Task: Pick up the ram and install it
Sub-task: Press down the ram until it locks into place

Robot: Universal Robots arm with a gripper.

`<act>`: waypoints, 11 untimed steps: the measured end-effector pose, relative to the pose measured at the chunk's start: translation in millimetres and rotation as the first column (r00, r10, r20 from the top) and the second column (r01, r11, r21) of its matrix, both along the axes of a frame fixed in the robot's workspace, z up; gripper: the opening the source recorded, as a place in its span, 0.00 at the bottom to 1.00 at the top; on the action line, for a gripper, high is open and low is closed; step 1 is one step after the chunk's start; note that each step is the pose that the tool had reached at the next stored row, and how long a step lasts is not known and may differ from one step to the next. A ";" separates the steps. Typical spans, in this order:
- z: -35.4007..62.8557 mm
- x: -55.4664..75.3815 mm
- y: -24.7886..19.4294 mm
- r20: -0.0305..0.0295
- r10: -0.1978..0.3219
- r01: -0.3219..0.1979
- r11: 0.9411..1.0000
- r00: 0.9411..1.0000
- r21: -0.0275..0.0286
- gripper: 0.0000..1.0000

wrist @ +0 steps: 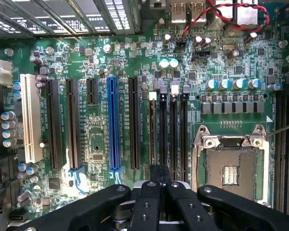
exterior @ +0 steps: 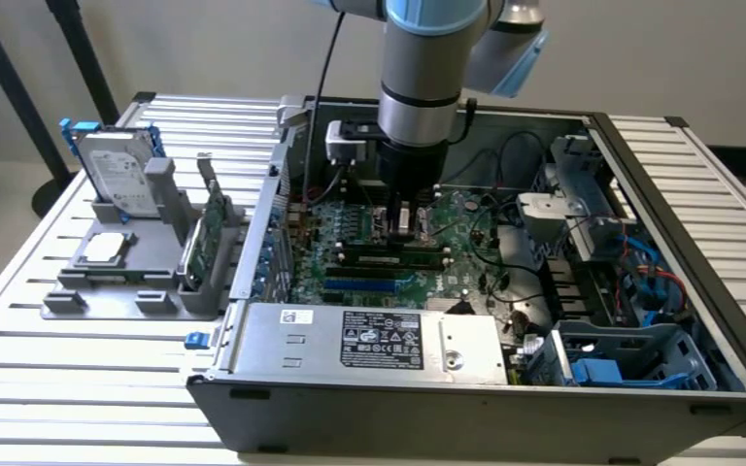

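A slatted metal desk (exterior: 75, 359) carried an open computer case (exterior: 477, 398) lying on its side, and beside it, toward the exterior view's left, a grey holder (exterior: 120, 282) stood on the desk. In that holder a silver hard drive (exterior: 120, 175) stood upright, with a green expansion card (exterior: 211, 233) upright just beside it, nearer the case. Inside the case, a power supply (exterior: 373, 335) with a printed label lay along the near wall, and the green motherboard (wrist: 111, 57) covered the floor of the case behind it. The robot arm (exterior: 431, 58) reached straight down into the case over the motherboard.

In the wrist view, a blue slot (wrist: 114, 125) and several black slots ran side by side across the board, and an open processor socket (wrist: 231, 168) with a metal frame sat next to the memory slots (wrist: 173, 134). The gripper (wrist: 160, 192) hung just above the memory slots with its fingers (wrist: 147, 202) pressed together; a small dark piece showed at their tips, but what it was could not be told.

In the exterior view, the ram (exterior: 392, 256) lay as a long thin strip seated in a slot on the motherboard, right below the gripper (exterior: 412, 225) and just behind a blue slot. Whether the gripper touched it could not be told.
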State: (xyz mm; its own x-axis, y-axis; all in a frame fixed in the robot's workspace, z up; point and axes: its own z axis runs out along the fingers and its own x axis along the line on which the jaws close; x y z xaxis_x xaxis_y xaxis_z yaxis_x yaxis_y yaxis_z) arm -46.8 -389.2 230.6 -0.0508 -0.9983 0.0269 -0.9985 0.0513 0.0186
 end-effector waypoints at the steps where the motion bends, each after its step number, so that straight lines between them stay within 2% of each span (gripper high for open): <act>1: 2.9 -0.1 -0.2 -0.001 0.000 0.000 1.000 1.000 -0.002 0.11; 5: 11.3 -0.1 -0.3 -0.001 0.000 0.000 1.000 1.000 -0.002 0.11; 11: 11.7 -0.1 -0.3 -0.001 0.000 0.000 1.000 1.000 -0.002 0.11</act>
